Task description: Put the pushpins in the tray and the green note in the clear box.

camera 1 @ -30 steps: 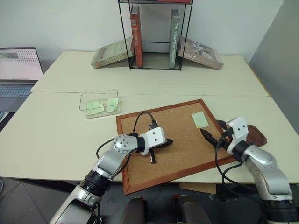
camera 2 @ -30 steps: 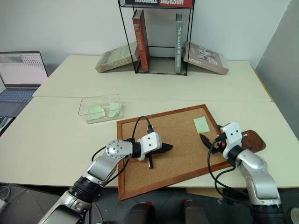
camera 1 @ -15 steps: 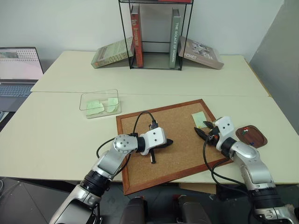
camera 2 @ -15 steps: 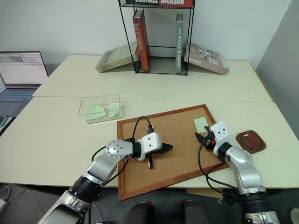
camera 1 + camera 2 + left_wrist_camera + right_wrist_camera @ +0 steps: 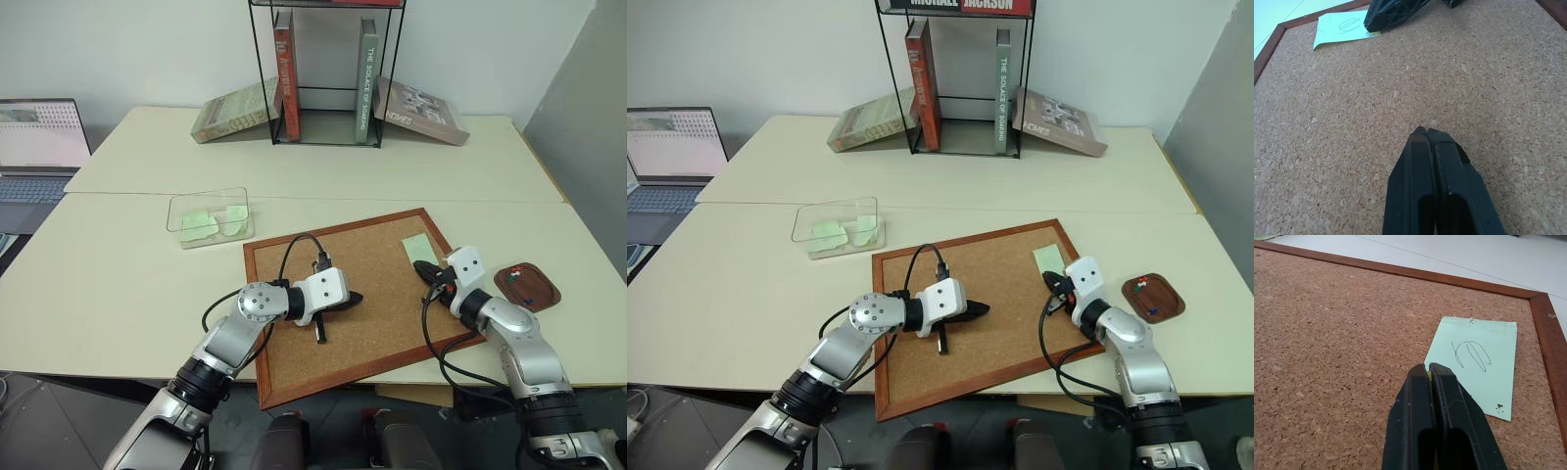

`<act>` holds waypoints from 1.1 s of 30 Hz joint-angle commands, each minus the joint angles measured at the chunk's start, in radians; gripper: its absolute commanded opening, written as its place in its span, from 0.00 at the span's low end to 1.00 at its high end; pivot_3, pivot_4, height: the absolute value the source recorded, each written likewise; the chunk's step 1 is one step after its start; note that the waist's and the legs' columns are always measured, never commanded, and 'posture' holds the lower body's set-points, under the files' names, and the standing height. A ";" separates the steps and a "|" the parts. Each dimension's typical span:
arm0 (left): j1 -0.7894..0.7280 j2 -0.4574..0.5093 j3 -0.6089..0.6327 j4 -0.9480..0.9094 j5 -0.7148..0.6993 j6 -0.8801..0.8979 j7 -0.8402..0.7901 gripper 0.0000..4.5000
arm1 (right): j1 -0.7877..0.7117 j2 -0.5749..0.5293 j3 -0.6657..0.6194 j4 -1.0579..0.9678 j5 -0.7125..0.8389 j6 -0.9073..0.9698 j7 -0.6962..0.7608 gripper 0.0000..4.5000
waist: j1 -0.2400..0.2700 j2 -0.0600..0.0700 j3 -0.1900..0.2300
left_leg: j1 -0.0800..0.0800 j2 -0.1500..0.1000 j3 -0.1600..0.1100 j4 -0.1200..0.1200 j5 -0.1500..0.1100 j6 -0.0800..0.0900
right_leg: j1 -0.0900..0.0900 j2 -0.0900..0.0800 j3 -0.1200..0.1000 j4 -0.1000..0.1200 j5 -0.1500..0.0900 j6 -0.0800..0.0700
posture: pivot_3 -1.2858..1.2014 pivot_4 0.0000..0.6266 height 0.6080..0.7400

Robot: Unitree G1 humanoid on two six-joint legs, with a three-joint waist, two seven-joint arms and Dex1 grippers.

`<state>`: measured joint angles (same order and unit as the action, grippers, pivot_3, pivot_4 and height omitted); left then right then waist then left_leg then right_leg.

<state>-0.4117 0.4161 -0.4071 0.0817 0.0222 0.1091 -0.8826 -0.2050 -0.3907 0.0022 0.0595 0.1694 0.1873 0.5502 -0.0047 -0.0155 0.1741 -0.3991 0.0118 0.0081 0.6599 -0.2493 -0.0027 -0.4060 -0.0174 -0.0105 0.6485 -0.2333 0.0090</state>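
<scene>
Green note (image 5: 1476, 364) lies flat on the cork board (image 5: 367, 294), near the board's far right corner, and your right gripper (image 5: 1429, 368) has its tips at the note's near corner. Its two black fingers (image 5: 1410, 421) are pressed together; in the right wrist view a sliver of a yellow pushpin sits between the tips, but you cannot tell for sure that the pin is pinched. The note bears a pen scribble and small pinholes. Look just past that hand, off the board's right edge: the tray (image 5: 528, 286) rests on the table (image 5: 118, 284) with the pushpins (image 5: 520, 287) showing as tiny coloured dots inside it. Your left gripper (image 5: 1425, 133) sits near the middle of the board, fingers closed with nothing between them, well apart from the note. Farther out, to the left beyond the board, the clear box (image 5: 208, 217) stands on the table with pale green slips already inside. A wire book rack (image 5: 323, 73) stands at the back and a laptop (image 5: 34, 147) at the far left.
</scene>
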 commanded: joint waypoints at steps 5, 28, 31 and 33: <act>0.026 0.024 -0.015 0.037 0.046 0.026 0.004 0.00 | -0.020 -0.009 -0.033 -0.198 0.037 0.017 -0.010 0.01 | 0.000 0.000 0.000 | 0.000 0.000 0.000 0.000 0.000 0.000 | 0.000 0.000 0.000 0.000 0.001 0.001 | 0.52 0.24 1.00; -0.125 -0.048 0.258 -0.167 -0.277 0.354 0.049 0.42 | -0.067 -0.063 -0.031 -0.373 0.096 0.166 0.013 0.00 | 0.003 -0.005 0.005 | -0.004 -0.002 0.000 -0.001 0.000 0.000 | -0.002 0.000 0.000 -0.002 0.001 0.003 | 0.52 0.24 1.00; -0.129 -0.041 0.245 -0.166 -0.259 0.326 0.047 0.56 | -0.072 -0.062 -0.026 -0.374 0.096 0.169 0.016 0.00 | 0.003 -0.005 0.005 | -0.004 -0.002 0.000 -0.001 0.000 0.000 | -0.002 -0.001 0.000 -0.003 0.001 0.003 | 0.52 0.24 1.00; -0.134 -0.035 0.228 -0.151 -0.230 0.279 0.045 0.65 | -0.075 -0.062 -0.026 -0.375 0.098 0.173 0.017 0.00 | 0.003 -0.005 0.005 | -0.004 -0.002 0.000 -0.001 0.000 0.000 | -0.002 -0.001 0.000 -0.003 0.001 0.003 | 0.52 0.24 1.00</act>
<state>-0.5286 0.3727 -0.1618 -0.0477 -0.2336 0.4466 -0.8384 -0.2584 -0.4449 -0.0155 -0.2709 0.2558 0.3600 0.5648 -0.0020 -0.0209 0.1795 -0.4033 0.0098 0.0078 0.6591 -0.2497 -0.0025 -0.4085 -0.0180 -0.0107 0.6462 -0.2323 0.0123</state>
